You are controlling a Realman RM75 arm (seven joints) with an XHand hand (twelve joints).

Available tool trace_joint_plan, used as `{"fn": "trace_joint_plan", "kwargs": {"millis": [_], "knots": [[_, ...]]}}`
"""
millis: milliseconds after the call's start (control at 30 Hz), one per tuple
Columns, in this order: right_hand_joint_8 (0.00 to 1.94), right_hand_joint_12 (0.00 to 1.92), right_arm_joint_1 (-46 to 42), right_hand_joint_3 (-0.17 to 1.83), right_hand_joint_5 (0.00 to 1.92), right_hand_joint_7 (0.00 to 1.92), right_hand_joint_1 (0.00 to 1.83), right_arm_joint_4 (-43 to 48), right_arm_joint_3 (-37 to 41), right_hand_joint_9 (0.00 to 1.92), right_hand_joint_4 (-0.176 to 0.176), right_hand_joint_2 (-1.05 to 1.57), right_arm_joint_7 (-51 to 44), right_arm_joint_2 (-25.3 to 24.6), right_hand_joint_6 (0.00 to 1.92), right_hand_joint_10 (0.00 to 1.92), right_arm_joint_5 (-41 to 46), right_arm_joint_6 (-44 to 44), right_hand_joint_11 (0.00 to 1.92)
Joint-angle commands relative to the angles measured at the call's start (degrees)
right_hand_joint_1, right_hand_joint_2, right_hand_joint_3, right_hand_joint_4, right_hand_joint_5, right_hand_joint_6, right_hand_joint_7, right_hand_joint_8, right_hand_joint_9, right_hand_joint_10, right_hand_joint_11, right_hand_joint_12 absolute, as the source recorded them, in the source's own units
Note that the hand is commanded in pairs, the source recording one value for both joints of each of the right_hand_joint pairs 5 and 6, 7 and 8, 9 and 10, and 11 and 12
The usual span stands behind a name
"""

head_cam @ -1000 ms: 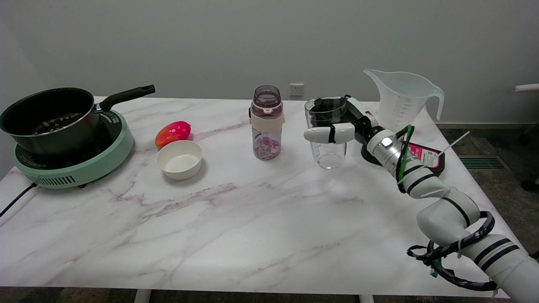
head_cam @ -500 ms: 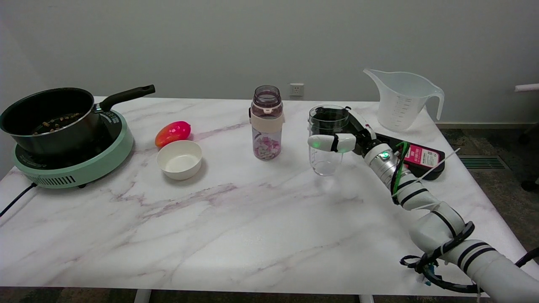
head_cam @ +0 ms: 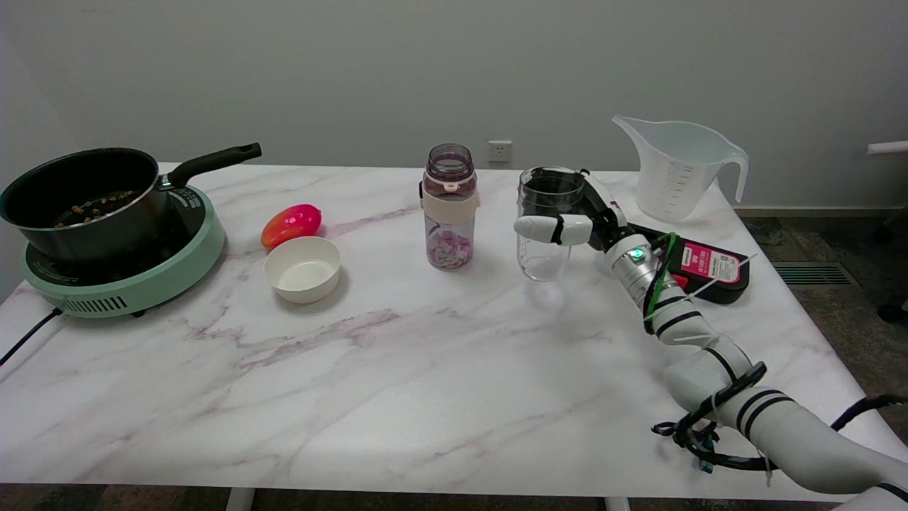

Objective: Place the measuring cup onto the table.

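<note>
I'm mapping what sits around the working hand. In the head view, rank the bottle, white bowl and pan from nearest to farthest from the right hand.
From the right hand, which grips the clear cup:
1. Bottle, just to the picture's left of the hand.
2. White bowl, further left, mid-table.
3. Pan, on the cooker at the far left edge.

Pot (head_cam: 78,202) on green cooker (head_cam: 135,273); bowl (head_cam: 302,269), bottle (head_cam: 449,207), jug (head_cam: 677,169) stand apart.
</note>
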Motion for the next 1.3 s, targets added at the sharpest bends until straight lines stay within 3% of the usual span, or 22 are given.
{"fn": "trace_joint_plan", "kwargs": {"millis": [33,400,733,1300], "knots": [[1.91,1.4,8.0,0.29,1.92,1.91,1.24,-8.94,-2.12,1.74,0.0,1.57,-20.13,-3.44,1.92,1.74,8.67,3.43,1.4],[1.91,1.44,11.49,0.25,1.92,1.91,1.25,-16.59,-6.06,1.76,0.0,1.57,-36.88,-5.57,1.92,1.76,23.63,9.66,1.44],[1.9,1.43,12.79,0.26,1.92,1.9,1.24,-22.5,-13.47,1.76,0.0,1.57,-35.35,-6.5,1.92,1.76,33.78,16.53,1.43],[1.89,1.41,10.9,0.29,1.92,1.89,1.25,-22.77,-18.27,1.73,0.0,1.57,-34.5,-8.17,1.92,1.73,40.72,23.89,1.41]]}}
